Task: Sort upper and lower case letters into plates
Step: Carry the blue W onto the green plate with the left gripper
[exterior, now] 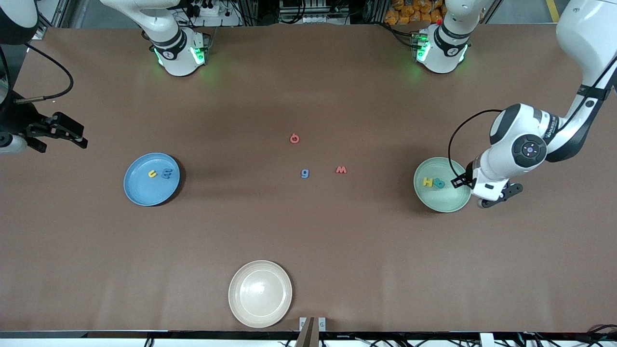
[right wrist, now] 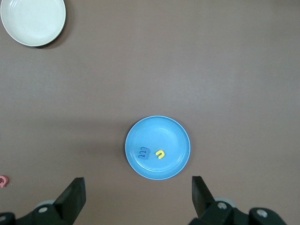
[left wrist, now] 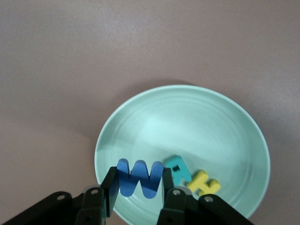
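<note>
The left gripper (left wrist: pixel 140 187) hangs over the pale mint green round plate (exterior: pixel 450 205), its jaws closed tight on a flat blue letter W (left wrist: pixel 139 178). A yellow H (exterior: pixel 427 182) and a teal letter (exterior: pixel 439 183) lie in that plate.

The right gripper (exterior: pixel 79 140) waits high up at the right arm's end of the worktop, jaws wide open and holding nothing.

The bright blue round plate (exterior: pixel 144 193) holds a yellow u (exterior: pixel 152 174) and a blue m (exterior: pixel 167 173).

A red round letter (exterior: pixel 294 139), a blue g (exterior: pixel 304 173) and a red M (exterior: pixel 341 169) lie on the brown worktop (exterior: pixel 308 231) between the two plates.

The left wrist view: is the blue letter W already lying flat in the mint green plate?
No, the blue letter W is held level, clamped between the fingers of the left hand, over the mint green plate.
</note>
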`<state>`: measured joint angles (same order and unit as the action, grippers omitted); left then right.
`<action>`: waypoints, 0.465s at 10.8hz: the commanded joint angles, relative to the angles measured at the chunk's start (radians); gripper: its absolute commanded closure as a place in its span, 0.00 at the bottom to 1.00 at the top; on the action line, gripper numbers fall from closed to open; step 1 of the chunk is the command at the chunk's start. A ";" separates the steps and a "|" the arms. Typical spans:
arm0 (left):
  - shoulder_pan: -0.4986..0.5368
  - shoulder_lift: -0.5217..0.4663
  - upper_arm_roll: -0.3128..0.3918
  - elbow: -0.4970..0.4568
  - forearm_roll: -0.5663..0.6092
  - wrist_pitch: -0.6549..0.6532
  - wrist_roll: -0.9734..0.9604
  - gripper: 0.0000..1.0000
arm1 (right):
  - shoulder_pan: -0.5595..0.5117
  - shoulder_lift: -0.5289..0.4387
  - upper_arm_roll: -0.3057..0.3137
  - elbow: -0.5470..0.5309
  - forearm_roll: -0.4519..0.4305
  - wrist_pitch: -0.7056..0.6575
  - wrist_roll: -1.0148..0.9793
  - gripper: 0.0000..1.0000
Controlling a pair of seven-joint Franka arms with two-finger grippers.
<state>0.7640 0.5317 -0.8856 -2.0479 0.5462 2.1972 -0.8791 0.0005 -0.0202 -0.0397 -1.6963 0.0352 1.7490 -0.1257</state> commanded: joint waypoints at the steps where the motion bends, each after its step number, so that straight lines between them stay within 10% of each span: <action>1: 0.006 0.007 -0.013 0.009 0.031 0.006 0.002 0.01 | 0.007 0.000 -0.006 0.006 -0.014 -0.003 0.006 0.00; 5: -0.008 0.004 -0.018 0.018 0.031 0.006 -0.008 0.00 | 0.007 0.003 -0.006 0.010 -0.015 0.000 0.006 0.00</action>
<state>0.7549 0.5432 -0.8967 -2.0333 0.5510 2.2027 -0.8788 0.0005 -0.0202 -0.0399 -1.6962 0.0316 1.7510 -0.1258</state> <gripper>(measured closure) 0.075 0.000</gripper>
